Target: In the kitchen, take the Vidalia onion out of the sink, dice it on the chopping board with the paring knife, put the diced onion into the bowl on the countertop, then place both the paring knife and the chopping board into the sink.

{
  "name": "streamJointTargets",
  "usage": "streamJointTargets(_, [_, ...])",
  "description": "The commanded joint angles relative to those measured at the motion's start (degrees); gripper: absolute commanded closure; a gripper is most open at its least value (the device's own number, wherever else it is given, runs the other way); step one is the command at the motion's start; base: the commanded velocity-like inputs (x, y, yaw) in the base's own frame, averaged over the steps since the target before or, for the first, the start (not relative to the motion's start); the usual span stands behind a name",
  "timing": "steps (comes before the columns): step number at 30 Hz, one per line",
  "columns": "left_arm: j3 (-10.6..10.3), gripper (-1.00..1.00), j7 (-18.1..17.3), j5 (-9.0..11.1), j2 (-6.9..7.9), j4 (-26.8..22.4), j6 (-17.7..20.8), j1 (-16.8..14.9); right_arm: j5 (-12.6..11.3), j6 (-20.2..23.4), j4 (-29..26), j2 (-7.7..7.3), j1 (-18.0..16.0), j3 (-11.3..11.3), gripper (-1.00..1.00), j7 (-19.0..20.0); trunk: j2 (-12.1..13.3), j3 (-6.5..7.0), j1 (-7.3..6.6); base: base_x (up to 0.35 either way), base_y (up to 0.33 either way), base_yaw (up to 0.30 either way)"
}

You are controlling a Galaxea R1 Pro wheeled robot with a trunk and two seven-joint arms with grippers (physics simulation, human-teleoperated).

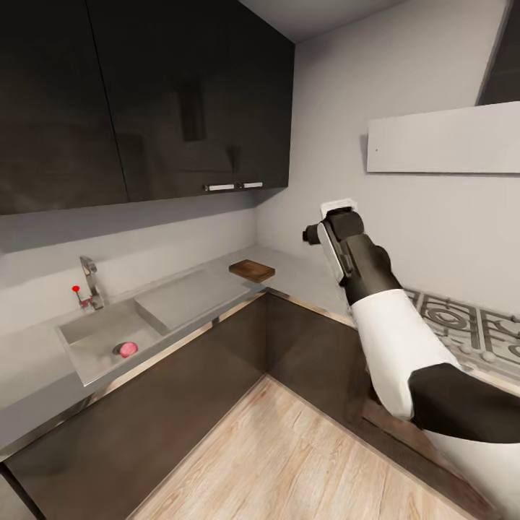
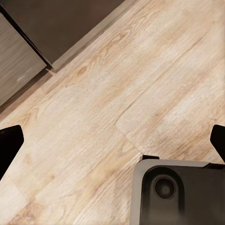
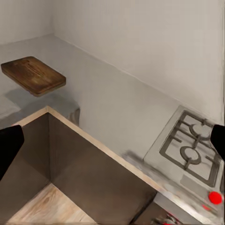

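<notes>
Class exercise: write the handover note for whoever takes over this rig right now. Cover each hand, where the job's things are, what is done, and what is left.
Left hand: open, empty, over the wood floor.
Right hand: open, empty, raised above the countertop corner.
Vidalia onion: lying in the sink near the drain.
Chopping board: on the countertop by the corner, nothing on it.
Done: nothing yet.
Left: fetch the onion, dice it, bowl it, then put knife and board in the sink.

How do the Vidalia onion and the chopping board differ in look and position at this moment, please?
The Vidalia onion is small, round and pinkish-red; the chopping board is flat, rectangular, dark brown and far larger. The onion sits down in the sink by the drain; the board lies on the countertop near the corner. Neither is held.
</notes>
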Motion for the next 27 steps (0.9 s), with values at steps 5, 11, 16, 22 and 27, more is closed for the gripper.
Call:
streamJointTargets(5, [0.0,-1.0,0.0,0.1,0.0,-0.1,-0.1,0.1,-0.5,-1.7,15.8,0.18,-10.2,-0.1,-1.0,0.2,0.0,-0.02,0.02,0.0,0.0,0.0])
streamJointTargets(11, [-0.2,-1.0,0.1,0.1,0.0,0.3,-0.1,0.1,-10.6,-5.9,21.3,-0.88,-11.8,-2.7,-1.0,1.3,0.0,-0.02,0.02,0.0,0.0,0.0])
streamJointTargets(16, [-0.2,-1.0,0.1,0.1,0.0,2.9,-0.1,0.1,-17.9,-6.3,21.3,-4.82,-11.9,-3.4,-1.0,8.3,0.0,-0.02,0.02,0.0,0.0,0.0])
streamJointTargets(22, [-0.2,-1.0,0.2,0.1,-0.02,3.3,-0.1,0.0,-18.5,-6.4,21.3,-6.65,-11.9,-3.3,-1.0,13.7,0.0,-0.02,0.02,0.0,0.0,0.0])
streamJointTargets(27, [-0.2,-1.0,0.2,0.1,-0.84,3.6,-0.1,0.0,-18.3,-6.4,21.3,-6.88,-11.8,-3.0,-1.0,14.1,0.0,-0.02,0.02,0.0,0.0,0.0])
